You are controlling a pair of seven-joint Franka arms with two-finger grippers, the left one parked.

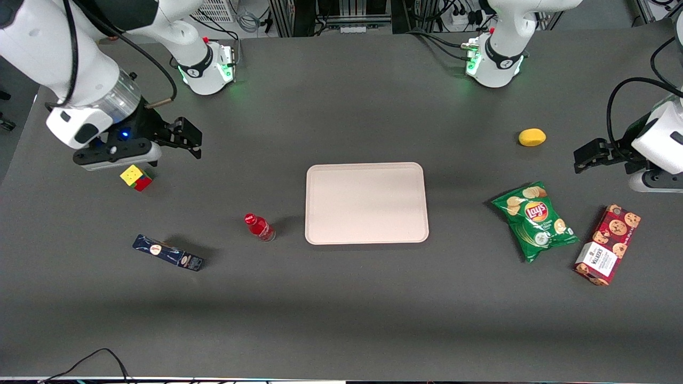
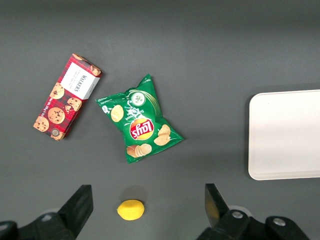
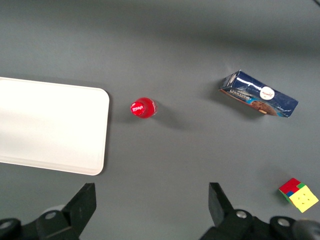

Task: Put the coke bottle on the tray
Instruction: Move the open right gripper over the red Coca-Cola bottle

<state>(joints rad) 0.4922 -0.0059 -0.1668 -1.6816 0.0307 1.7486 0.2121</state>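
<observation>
The small red coke bottle [image 1: 259,227] stands upright on the grey table, close beside the short edge of the pale pinkish-beige tray [image 1: 366,203] on the working arm's side. The wrist view looks down on the bottle's red cap [image 3: 142,108] next to the tray's rim [image 3: 102,131]. My gripper [image 1: 188,140] hangs high above the table toward the working arm's end, farther from the front camera than the bottle, well apart from it. My gripper [image 3: 152,200] is open with only bare table between its fingers.
A dark blue box [image 1: 168,252] lies near the bottle, nearer the front camera. A coloured cube [image 1: 136,177] sits under my gripper. Toward the parked arm's end lie a green chips bag [image 1: 534,221], a cookie box [image 1: 608,245] and a lemon [image 1: 532,137].
</observation>
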